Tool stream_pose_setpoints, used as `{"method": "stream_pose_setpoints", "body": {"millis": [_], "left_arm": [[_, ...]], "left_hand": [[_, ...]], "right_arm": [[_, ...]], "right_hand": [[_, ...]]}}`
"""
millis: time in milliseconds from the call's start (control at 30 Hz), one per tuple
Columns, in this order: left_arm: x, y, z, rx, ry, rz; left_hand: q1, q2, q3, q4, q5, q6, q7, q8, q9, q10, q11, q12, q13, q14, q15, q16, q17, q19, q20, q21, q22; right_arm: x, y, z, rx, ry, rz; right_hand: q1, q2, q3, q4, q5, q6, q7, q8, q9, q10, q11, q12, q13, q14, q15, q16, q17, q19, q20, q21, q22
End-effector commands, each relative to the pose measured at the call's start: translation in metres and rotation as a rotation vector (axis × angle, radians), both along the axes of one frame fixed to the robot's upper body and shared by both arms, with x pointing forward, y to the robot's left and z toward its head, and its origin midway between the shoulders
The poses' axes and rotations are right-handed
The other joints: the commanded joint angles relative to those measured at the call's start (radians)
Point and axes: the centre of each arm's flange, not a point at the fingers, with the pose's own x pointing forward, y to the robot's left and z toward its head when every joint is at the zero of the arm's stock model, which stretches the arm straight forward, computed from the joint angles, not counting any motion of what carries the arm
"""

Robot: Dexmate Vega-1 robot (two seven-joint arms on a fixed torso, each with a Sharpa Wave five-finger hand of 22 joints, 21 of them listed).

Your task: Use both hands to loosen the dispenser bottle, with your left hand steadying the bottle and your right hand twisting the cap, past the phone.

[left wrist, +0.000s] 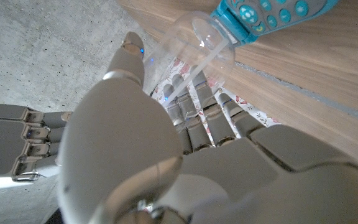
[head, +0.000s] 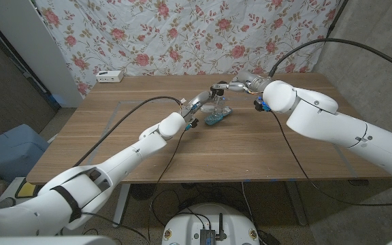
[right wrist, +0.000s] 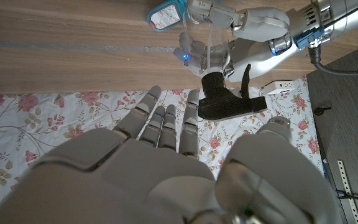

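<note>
L robot hand (left wrist: 166, 155) is wrapped round the clear dispenser bottle (left wrist: 197, 43), bracing it upright on the surface (head: 114, 136) w/ the phone (head: 218, 118) just beside. R robot hand (right wrist: 166, 174), fingers apart, holds nothing, hovers just short of the black cap (right wrist: 219, 99).

The dispenser bottle (head: 218, 103) is a clear plastic bottle with a black pump cap (right wrist: 224, 99) whose spout sticks out to one side; it stands upright at the middle of the wooden table. A thin dip tube shows through its transparent wall. The phone (head: 218, 118), a blue toy handset with round coloured buttons, lies flat just beside the bottle's base, on the robot's side.
</note>
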Motion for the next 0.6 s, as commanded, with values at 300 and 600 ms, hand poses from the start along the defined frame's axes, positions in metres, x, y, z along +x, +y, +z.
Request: {"method": "stream_pose_setpoints", "body": {"millis": [300, 600], "left_arm": [[-0.0036, -0.0016, -0.0048, 0.008, 0.002, 0.005], [-0.0015, -0.0013, -0.0033, 0.017, 0.002, 0.007]], "left_hand": [[0.035, 0.130, 0.057, 0.051, 0.010, 0.022, -0.016, 0.011, 0.000, 0.014, -0.007, 0.006, 0.005, 0.027, -0.100, 0.000, 0.003, -0.001, -0.059, -0.001, 0.001], [0.035, 0.131, 0.059, 0.050, 0.013, 0.025, -0.015, 0.015, -0.001, 0.015, -0.008, 0.006, 0.005, 0.030, -0.100, 0.000, 0.005, -0.001, -0.059, -0.001, 0.001]], "right_arm": [[-0.0011, 0.0031, 0.0046, -0.027, -0.004, -0.025], [0.0045, 0.0078, 0.0102, -0.046, 0.005, -0.023]], "right_hand": [[0.009, 0.006, 0.004, -0.009, -0.009, 0.014, 0.006, 0.002, 0.003, 0.008, 0.013, 0.005, 0.001, 0.009, 0.008, 0.005, 0.001, 0.008, 0.007, 0.006, 0.002], [0.003, 0.004, 0.002, -0.007, -0.014, 0.017, 0.008, 0.002, 0.004, 0.011, 0.013, 0.006, 0.001, 0.012, 0.014, 0.006, 0.002, 0.009, 0.010, 0.005, 0.002]]}}
